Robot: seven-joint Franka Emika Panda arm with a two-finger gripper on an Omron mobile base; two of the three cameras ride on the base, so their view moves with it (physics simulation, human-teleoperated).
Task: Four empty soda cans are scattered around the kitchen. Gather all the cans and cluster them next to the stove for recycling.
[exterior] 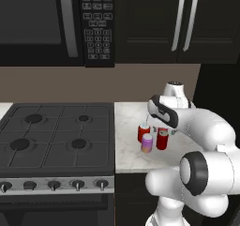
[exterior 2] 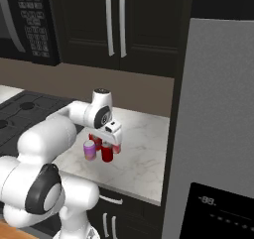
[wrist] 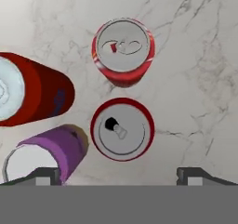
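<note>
Hand view is looking straight down on four soda cans [wrist: 122, 129] standing upright in a tight cluster on the white marble counter [wrist: 195, 69]. Two red cans are sitting one above the other in the middle of the picture, a third red one [wrist: 32, 89] is leaning into view at the left edge, and the purple can [wrist: 49, 155] is crowding the lower left corner. The gripper [wrist: 120, 174] is hovering above them with its jaws spread wide, the finger tips [wrist: 197, 175] standing either side of the nearest red can without touching it; it is holding nothing.

Left base view is showing the cluster on the counter just right of the stove [exterior: 56, 136], with the arm's wrist hanging over it and hiding part of the cans. A black microwave [exterior: 56, 23] is hanging above the burners, dark cabinets [exterior: 183, 23] above the counter. Right base view is showing a grey refrigerator [exterior 2: 218, 124] closing off the counter's far side.
</note>
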